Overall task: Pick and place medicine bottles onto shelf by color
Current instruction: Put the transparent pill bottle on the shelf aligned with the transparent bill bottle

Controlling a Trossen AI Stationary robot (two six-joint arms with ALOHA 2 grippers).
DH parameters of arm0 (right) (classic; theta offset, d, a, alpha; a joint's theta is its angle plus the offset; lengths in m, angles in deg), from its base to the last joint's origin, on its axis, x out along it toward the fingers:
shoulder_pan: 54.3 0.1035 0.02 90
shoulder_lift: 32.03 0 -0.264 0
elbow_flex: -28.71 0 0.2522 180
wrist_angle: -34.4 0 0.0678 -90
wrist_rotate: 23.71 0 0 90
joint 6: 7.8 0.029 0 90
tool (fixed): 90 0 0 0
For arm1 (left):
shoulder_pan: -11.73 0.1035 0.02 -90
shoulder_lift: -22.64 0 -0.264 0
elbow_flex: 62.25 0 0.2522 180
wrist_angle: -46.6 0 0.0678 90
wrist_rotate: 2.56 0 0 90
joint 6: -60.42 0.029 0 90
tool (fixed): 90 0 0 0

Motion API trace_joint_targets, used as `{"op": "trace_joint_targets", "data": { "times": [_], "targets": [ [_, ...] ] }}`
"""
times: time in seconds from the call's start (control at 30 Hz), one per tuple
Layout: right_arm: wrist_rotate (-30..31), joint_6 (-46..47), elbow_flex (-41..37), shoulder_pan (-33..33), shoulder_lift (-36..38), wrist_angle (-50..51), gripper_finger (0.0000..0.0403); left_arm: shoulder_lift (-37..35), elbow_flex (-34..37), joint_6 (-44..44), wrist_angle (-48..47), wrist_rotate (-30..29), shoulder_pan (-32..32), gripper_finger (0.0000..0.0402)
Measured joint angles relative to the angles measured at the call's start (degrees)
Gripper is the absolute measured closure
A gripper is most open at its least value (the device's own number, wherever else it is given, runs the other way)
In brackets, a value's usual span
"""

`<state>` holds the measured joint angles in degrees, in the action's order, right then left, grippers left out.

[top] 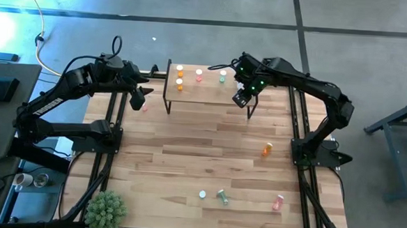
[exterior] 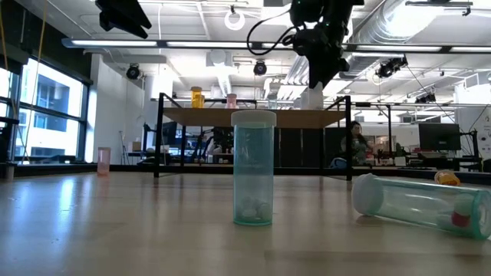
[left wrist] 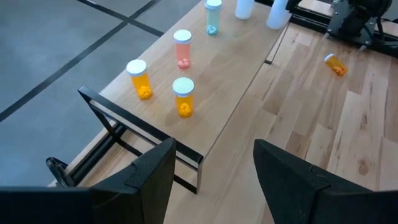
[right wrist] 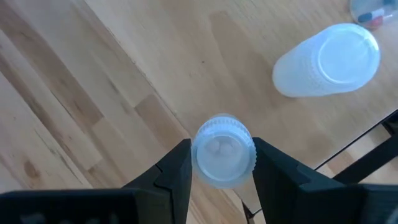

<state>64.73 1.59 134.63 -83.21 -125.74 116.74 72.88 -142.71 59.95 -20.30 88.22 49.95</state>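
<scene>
The shelf point(top: 208, 93) stands at the table's far edge. On it stand two orange bottles point(left wrist: 139, 78) point(left wrist: 183, 96), a pink one point(left wrist: 182, 48), a green one point(left wrist: 212, 15) and a clear one point(right wrist: 326, 59). My right gripper point(right wrist: 222, 171) hangs over the shelf's right end, shut on another clear bottle point(right wrist: 222, 151). My left gripper point(left wrist: 211, 180) hovers open just left of the shelf's left end, holding nothing. More bottles rest on the table: orange point(top: 267, 149), white-capped point(top: 203, 194), green lying on its side point(top: 222, 195), pink point(top: 278, 202). My right gripper pinches the clear bottle just below its white cap point(right wrist: 224, 134) between its two fingers point(right wrist: 177, 171). The fingers come from above, pointing steeply down. The bottle stands upright in the hold with its cap toward the wrist. The cap hides its base.
A green plant point(top: 106, 208) sits at the table's near left corner. The shelf's black legs point(top: 168, 102) stand on the table's far part. Bare wood lies between the shelf and the loose bottles near the front edge.
</scene>
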Motion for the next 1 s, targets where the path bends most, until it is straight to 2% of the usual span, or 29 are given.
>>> {"op": "trace_joint_targets", "data": {
  "times": [0.7, 1.0],
  "targets": [
    [-0.22, -0.45, 0.0, -1.14, -0.04, -0.82, 0.0273, 0.01, 0.0, -0.42, 0.0, 0.02, 0.01, 0.0194],
    [-0.22, 0.03, 0.0, -1.14, -0.04, -1.19, 0.0237, 0.0, 0.0, -0.42, 0.0, 0.02, 0.02, 0.0194]
  ]
}}
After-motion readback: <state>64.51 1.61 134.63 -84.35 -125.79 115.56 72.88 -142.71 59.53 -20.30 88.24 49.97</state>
